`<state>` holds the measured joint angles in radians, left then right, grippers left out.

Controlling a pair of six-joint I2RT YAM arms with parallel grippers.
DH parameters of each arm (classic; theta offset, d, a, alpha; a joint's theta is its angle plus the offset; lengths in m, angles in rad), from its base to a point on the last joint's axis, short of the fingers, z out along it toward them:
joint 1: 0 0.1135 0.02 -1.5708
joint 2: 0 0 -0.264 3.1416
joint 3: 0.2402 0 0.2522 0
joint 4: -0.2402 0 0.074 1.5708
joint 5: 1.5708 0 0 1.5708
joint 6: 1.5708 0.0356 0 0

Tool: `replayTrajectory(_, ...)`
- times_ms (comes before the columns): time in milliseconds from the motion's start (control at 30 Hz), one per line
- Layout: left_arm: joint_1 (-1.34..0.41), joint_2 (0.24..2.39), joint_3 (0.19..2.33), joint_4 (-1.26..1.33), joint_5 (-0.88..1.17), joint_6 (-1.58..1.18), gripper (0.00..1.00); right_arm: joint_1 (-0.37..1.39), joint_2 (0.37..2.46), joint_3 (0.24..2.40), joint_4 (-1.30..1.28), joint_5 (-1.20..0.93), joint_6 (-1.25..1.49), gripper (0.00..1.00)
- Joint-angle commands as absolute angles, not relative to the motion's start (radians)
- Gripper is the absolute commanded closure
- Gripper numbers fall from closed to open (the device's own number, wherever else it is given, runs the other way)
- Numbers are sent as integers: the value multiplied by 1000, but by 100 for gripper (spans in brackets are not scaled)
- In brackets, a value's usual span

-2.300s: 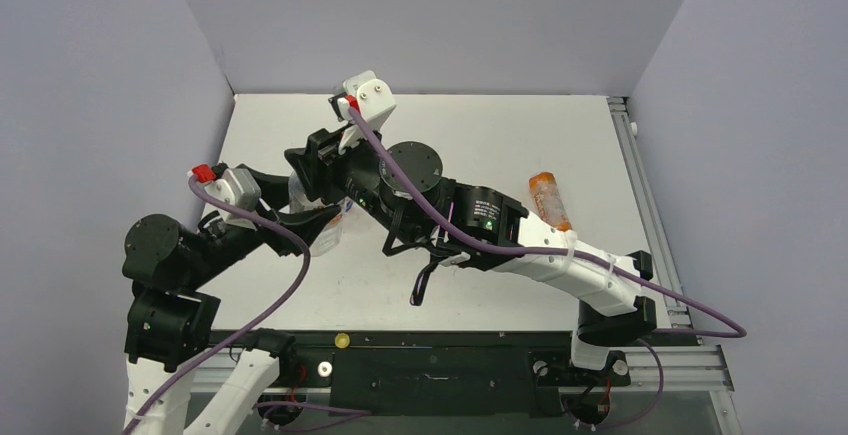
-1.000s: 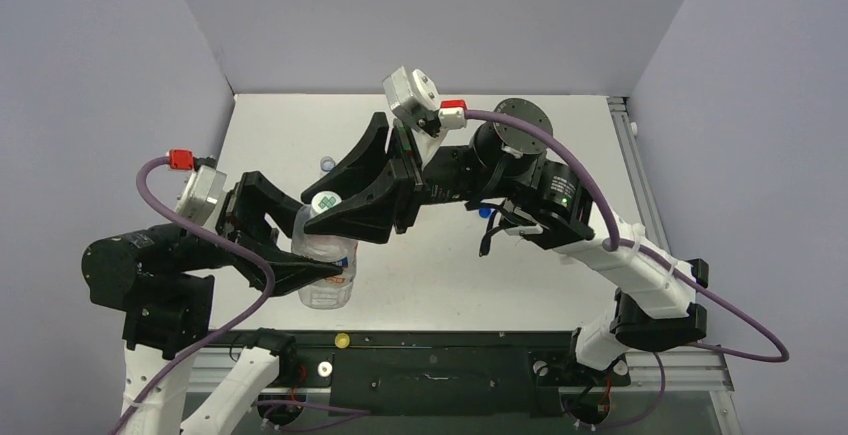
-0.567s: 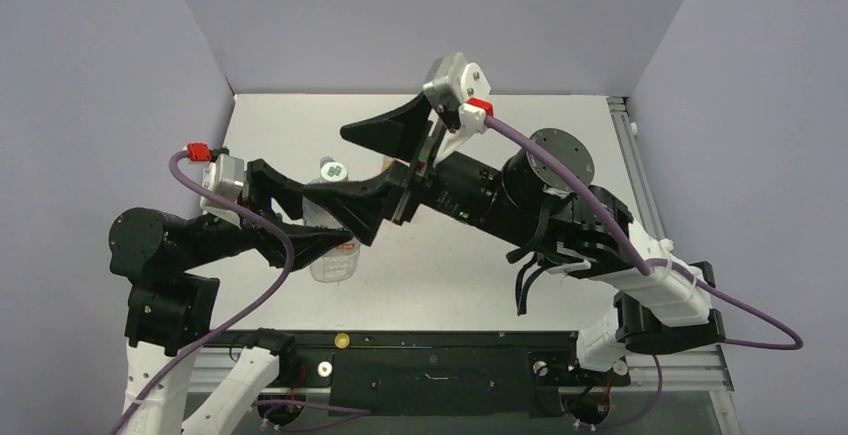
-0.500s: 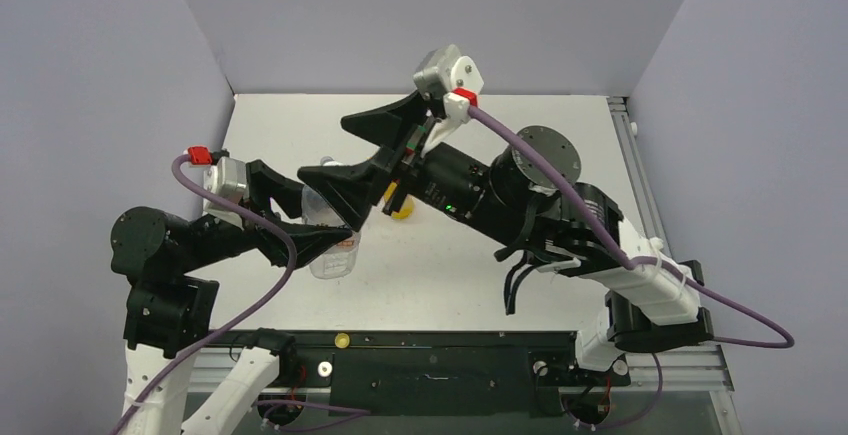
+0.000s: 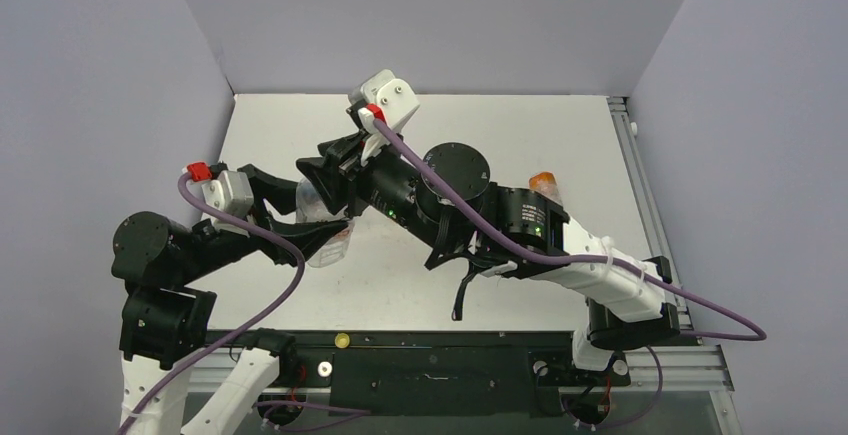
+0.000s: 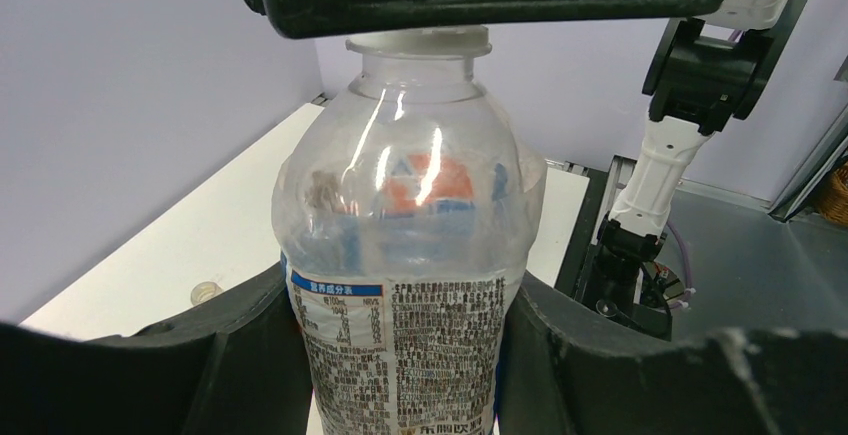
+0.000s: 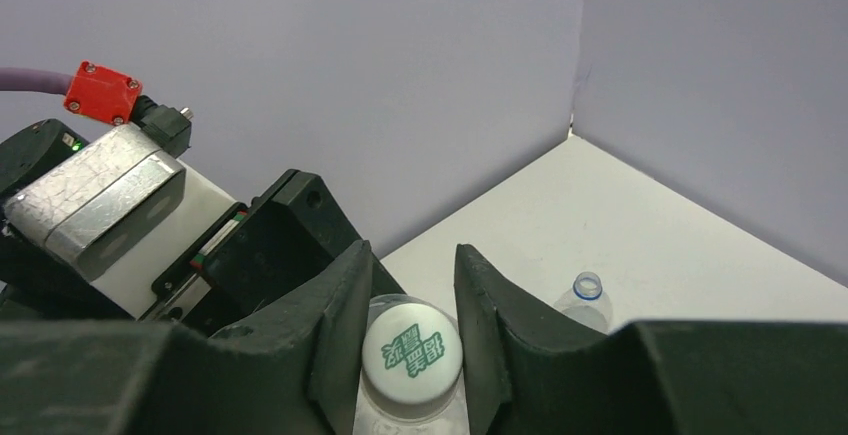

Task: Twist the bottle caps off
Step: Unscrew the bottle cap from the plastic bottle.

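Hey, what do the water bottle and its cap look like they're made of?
The water bottle looks like thin clear plastic with a glossy finish: highlights streak its shoulder and a logo shows through it. The white cap is probably opaque plastic, smooth and fairly matte, with green print on top.

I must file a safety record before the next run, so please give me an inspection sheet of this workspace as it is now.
Surface: white table, no spill seen.
Job's things: water bottle upright, white cap on; orange bottle mostly hidden behind the right arm; uncapped bottle neck with blue ring; loose whitish cap on the table.
Clutter: small yellow round piece on the black base plate.
Grippers: left gripper shut on the water bottle; right gripper shut on the white cap.
Cables: purple cables loop beside both arms.
Surroundings: plain walls; wicker basket outside the workspace.
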<state>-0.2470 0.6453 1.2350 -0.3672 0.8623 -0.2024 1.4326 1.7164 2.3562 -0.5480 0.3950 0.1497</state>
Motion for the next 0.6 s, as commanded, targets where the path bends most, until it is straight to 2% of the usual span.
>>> replayTrajectory(0, -243, 647, 1247, -351, 831, -176, 96, 1431, 1679, 2347, -522, 412, 157, 73)
replayTrajectory(33, -244, 647, 1246, -349, 830, -181, 96, 1429, 1677, 2343, -522, 404, 162, 80)
replayTrajectory(200, -243, 657, 1250, -336, 829, -209, 96, 1416, 1679, 2338, -543, 360, 162, 90)
replayTrajectory(233, -243, 661, 1252, -330, 830, -223, 96, 1409, 1678, 2343, -549, 337, 159, 99)
replayTrajectory(300, -242, 665, 1260, -319, 849, -257, 96, 1387, 1665, 2334, -557, 239, 141, 100)
replayTrajectory(367, -243, 674, 1264, -289, 894, -321, 96, 1353, 1619, 2273, -524, 66, 114, 100)
replayTrajectory(467, -243, 681, 1257, -195, 999, -466, 95, 1299, 1561, 2202, -453, -325, 111, 100)
replayTrajectory(567, -242, 686, 1233, -6, 1062, -699, 93, 1236, 1530, 2180, -391, -612, 156, 100)
